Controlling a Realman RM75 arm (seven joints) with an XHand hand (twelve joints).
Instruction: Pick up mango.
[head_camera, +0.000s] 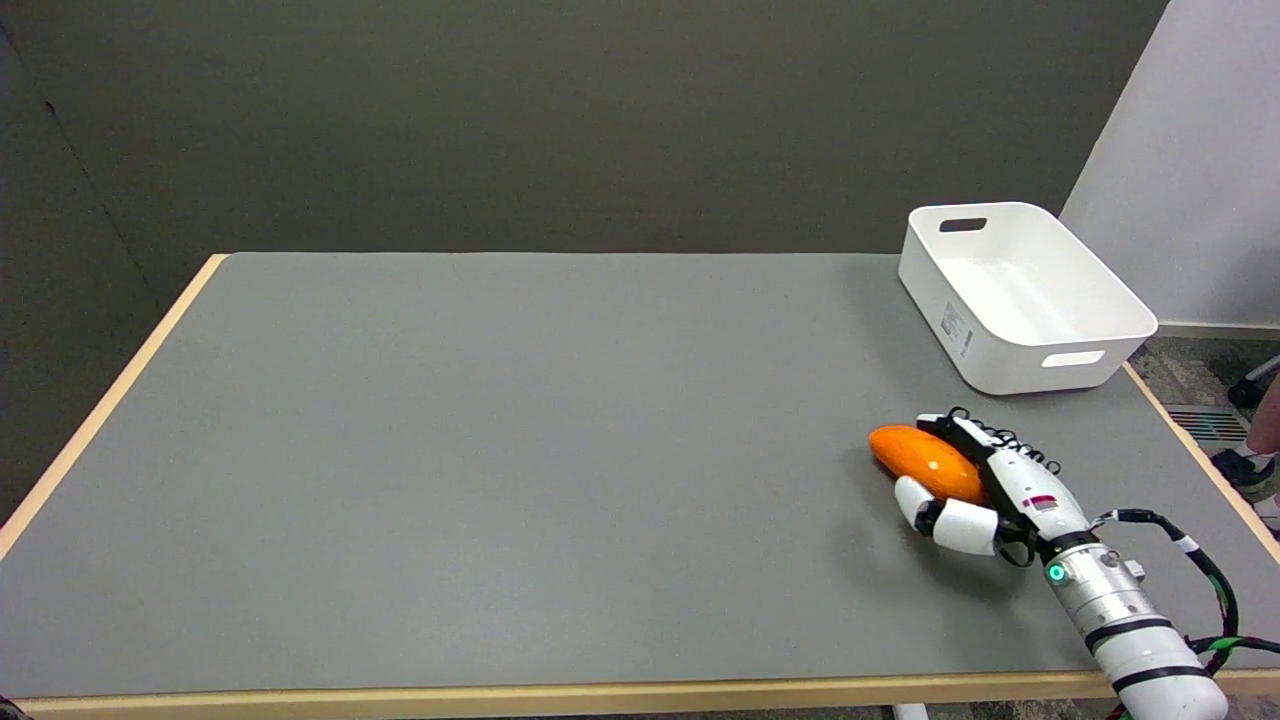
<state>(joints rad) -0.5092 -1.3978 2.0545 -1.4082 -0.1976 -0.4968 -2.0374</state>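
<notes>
My right hand (985, 490) is around the mango (925, 462).
Thumb and fingers are opening around it — whether it's clear of the grey table (500, 450), I can't tell.

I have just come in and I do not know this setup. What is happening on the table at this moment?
The right robot hand is opening around an orange mango on the right part of the grey table, with the thumb on the near side and the fingers on the far side. Whether the mango is lifted off the surface cannot be told. A white bin stands empty behind it, near the far right corner.
</notes>
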